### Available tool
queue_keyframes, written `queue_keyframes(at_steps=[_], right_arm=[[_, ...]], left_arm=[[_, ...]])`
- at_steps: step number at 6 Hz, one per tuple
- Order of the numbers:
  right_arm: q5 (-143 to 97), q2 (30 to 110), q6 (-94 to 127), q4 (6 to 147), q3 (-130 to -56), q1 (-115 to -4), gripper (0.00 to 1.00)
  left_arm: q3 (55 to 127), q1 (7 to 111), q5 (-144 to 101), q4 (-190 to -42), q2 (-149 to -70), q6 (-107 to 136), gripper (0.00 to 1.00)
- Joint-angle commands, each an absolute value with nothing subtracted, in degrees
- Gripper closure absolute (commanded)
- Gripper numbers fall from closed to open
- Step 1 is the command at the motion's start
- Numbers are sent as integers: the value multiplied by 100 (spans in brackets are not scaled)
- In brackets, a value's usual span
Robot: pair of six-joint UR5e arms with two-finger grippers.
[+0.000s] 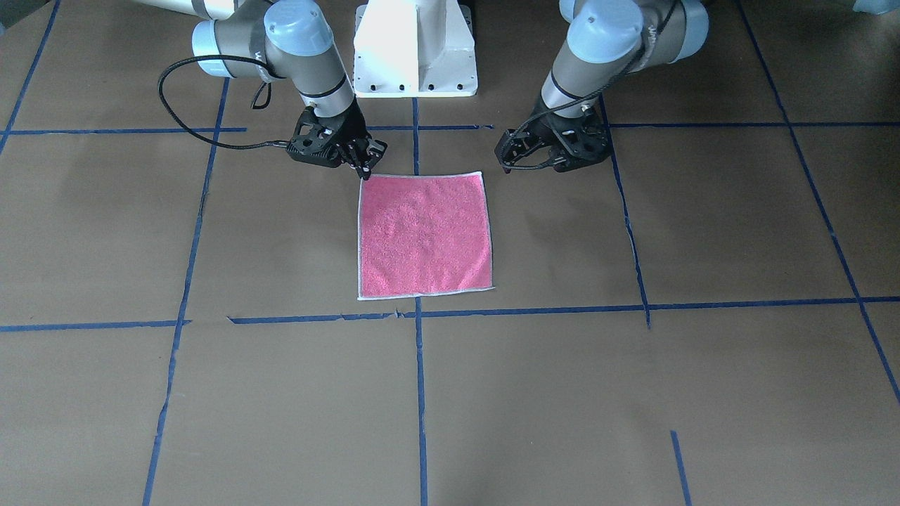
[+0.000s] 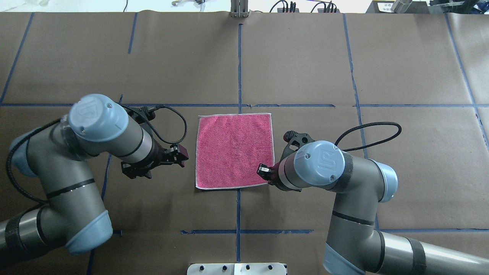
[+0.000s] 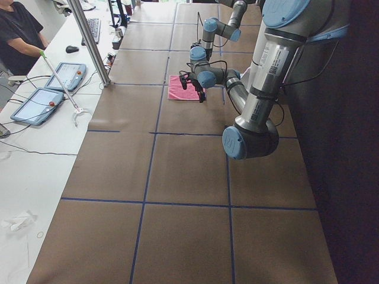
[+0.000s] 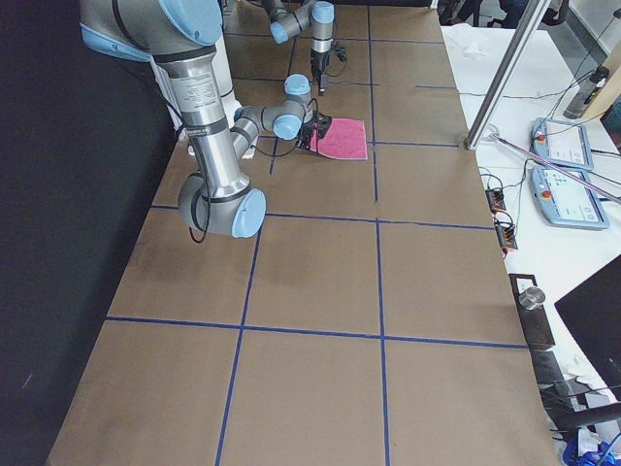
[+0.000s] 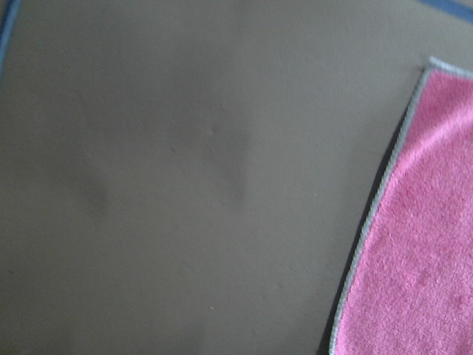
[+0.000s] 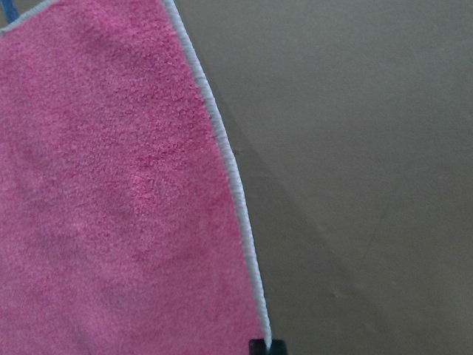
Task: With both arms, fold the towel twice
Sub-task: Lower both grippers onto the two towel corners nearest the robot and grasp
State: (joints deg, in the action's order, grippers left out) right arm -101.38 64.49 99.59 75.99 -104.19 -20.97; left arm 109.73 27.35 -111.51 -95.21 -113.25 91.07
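Note:
The towel [image 1: 424, 235] lies flat and square, pink face up, with a whitish hem, in the middle of the brown table; it also shows in the overhead view [image 2: 234, 151]. My right gripper [image 1: 364, 169] [image 2: 263, 170] is down at the towel's corner nearest the robot on its right side. In the right wrist view a dark fingertip [image 6: 259, 346] sits on the hem of the towel [image 6: 111, 185], and the gripper looks shut on it. My left gripper [image 1: 508, 158] [image 2: 183, 154] hovers open beside the opposite edge, apart from the towel [image 5: 414, 259].
The white pedestal base [image 1: 415, 49] stands behind the towel. Blue tape lines [image 2: 239, 68] cross the brown paper table. A side bench with tablets [image 3: 41, 103] and a seated person [image 3: 18, 35] lies beyond the far table edge, next to a metal post [image 3: 89, 41].

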Motion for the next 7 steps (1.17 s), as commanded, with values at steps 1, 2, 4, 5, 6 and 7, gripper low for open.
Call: queue_keyframes(at_steps=[1,2,4,5,6,7], right_arm=[[-10134,6513,9958,7611,-10477,-2083,97],[-10134,6521,9958,7611,-10494,-2083,97],[-10134,6539,9958,7620,-10521,-2092,96],[-10134,6556,9958,7611,-10521,-2083,96],[-10134,6557,9958,7611,-10547,-2074,95],[-10134,6565,9958,7611,-10547,-2066,95]], left_arm=[[10925,2111,-10652,-9527,-11478,9736,4],[10620,2092,-10652,-9527,-11713,9991,9],[10214,2092,-10486,-9815,-11909,10011,14],[10152,2092,-10485,-9948,-11909,10011,15],[10143,2092,-10459,-9967,-11918,10011,21],[10143,2092,-10450,-9967,-11935,10019,35]])
